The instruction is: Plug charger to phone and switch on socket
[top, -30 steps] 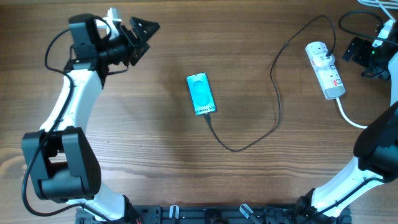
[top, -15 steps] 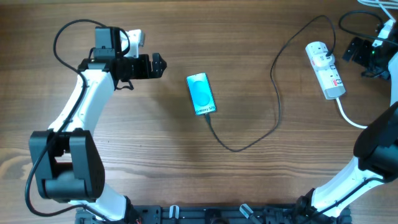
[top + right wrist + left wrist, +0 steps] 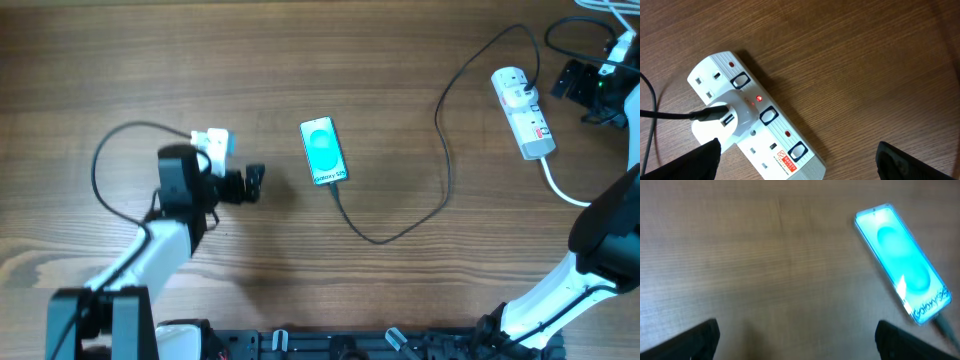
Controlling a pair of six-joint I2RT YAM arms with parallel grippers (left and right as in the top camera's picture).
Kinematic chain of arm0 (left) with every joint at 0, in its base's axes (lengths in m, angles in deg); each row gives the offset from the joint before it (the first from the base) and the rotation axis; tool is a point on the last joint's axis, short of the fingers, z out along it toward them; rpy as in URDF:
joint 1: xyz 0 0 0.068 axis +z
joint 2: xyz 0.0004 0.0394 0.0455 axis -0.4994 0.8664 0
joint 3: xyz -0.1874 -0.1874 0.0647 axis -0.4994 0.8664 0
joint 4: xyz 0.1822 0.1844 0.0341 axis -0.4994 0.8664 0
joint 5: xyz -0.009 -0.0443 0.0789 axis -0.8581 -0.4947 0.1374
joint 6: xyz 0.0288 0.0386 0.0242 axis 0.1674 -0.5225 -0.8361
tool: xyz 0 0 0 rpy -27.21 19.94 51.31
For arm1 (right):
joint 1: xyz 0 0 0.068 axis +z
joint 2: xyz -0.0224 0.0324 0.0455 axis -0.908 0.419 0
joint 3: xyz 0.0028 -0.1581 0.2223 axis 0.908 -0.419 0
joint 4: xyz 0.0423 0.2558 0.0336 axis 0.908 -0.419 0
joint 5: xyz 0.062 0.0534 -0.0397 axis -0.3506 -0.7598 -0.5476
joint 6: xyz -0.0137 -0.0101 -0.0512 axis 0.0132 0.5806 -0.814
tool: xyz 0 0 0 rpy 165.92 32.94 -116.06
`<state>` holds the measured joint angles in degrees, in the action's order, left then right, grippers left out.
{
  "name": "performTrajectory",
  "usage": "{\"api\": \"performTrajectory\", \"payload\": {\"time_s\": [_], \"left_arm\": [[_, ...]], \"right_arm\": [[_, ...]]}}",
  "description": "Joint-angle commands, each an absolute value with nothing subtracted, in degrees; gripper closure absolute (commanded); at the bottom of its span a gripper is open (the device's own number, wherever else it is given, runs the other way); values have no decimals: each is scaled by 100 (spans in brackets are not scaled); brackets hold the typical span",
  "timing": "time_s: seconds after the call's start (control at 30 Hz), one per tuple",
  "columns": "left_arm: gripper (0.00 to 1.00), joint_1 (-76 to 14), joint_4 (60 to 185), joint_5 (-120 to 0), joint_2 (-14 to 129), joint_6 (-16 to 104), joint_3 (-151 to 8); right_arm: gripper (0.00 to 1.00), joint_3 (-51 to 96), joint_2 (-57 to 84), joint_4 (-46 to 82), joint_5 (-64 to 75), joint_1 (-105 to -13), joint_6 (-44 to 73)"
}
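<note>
lit phone [image 3: 324, 151], charger [image 3: 705, 114] attached, socket [image 3: 522, 112] lit

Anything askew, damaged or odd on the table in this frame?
Nothing stands out. The phone lies flat with its screen lit, the charger loops loosely from it to the socket, where one red light glows. No damage or spill shows.

A wooden table [image 3: 400, 60] fills the overhead view, its brown boards running left to right with fine, straight grain. At the lower left the grain bends into wider, darker swirls [image 3: 25, 265]. The left wrist view shows the same surface [image 3: 765, 255] blurred and paler, and the right wrist view shows it [image 3: 865, 60] sharp, with the grain slanting across the picture. Along the near edge lies a black bar [image 3: 340, 347] carrying two pale clips [image 3: 280, 338]. Thin white wires [image 3: 600, 6] cross the far right corner.
</note>
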<state>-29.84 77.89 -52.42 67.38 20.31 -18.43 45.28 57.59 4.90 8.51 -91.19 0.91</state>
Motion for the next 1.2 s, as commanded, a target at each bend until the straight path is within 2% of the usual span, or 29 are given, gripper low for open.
{"api": "performTrajectory", "payload": {"time_s": [0.0, 0.6, 0.77, 0.97, 1.17], "left_arm": [[0, -2956, 7015, -5224, 6235, 1987, -818], [0, -2781, 6980, -4936, 4760, 2636, 797], [0, -2783, 7583, -4798, 4095, 2636, 791], [0, -2781, 8869, -4794, 2502, 2632, 788], [0, -2787, 9129, -4772, 1573, 2625, 788]], "right_arm": [[0, 4618, 5754, 501, 890, -9097, 43], [0, 4618, 5754, 501, 890, -9097, 40], [0, 4618, 5754, 499, 890, -9097, 40], [0, 4618, 5754, 499, 890, -9097, 43], [0, 4618, 5754, 501, 890, -9097, 43]]}}
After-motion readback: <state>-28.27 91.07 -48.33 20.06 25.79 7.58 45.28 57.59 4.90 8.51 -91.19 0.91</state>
